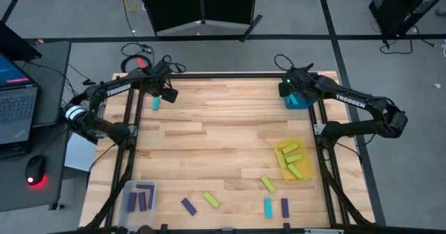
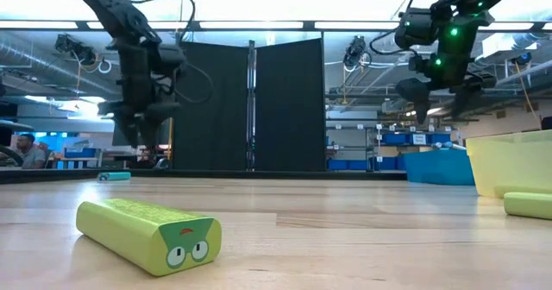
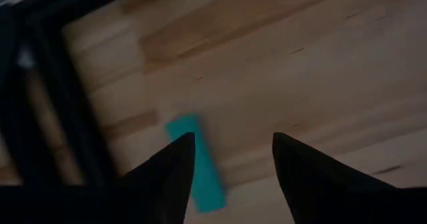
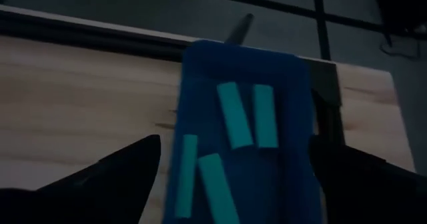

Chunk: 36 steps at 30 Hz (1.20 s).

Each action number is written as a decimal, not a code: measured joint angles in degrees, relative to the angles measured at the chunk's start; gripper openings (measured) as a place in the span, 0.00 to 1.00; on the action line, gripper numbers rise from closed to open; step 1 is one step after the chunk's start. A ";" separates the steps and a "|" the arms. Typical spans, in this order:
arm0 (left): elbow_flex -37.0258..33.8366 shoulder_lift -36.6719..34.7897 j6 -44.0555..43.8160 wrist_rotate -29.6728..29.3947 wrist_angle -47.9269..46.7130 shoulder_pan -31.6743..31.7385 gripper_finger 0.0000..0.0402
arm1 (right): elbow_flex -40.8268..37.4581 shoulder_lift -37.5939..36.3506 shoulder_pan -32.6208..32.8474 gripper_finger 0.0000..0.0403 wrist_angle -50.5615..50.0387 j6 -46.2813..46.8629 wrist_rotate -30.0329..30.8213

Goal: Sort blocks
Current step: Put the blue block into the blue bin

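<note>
A cyan block [image 1: 156,103] lies flat on the wood near the table's far left corner. My left gripper [image 1: 166,93] hovers just to the right of it, open, pointing down. In the left wrist view the block [image 3: 198,163] shows beside one finger, and the gap of my left gripper [image 3: 233,141] holds nothing. My right gripper [image 1: 288,88] hangs wide open over the blue tray [image 1: 301,102] at the far right. In the right wrist view that tray [image 4: 293,84] holds several cyan blocks [image 4: 235,114] below the open gripper [image 4: 235,144].
A yellow tray [image 1: 304,150] with yellow-green blocks stands at the right. A clear tray [image 1: 139,185] with purple blocks sits at the near left. Loose purple [image 1: 188,206], yellow-green [image 1: 211,200], cyan [image 1: 267,207] and purple [image 1: 284,207] blocks lie along the near edge. Bare wood fills the middle.
</note>
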 joint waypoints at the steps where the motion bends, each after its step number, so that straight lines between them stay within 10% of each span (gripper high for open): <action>1: 0.00 0.20 0.01 -0.99 -0.83 0.16 0.53 | 0.00 -0.20 0.59 0.96 0.37 -0.30 0.00; 12: -2.38 0.21 0.92 -3.02 -5.16 1.96 0.69 | 0.01 -0.80 5.63 0.87 7.68 -2.41 0.11; 36: -7.06 1.26 2.34 4.04 0.28 5.47 0.70 | 0.04 -0.80 12.44 0.81 14.89 -2.29 0.21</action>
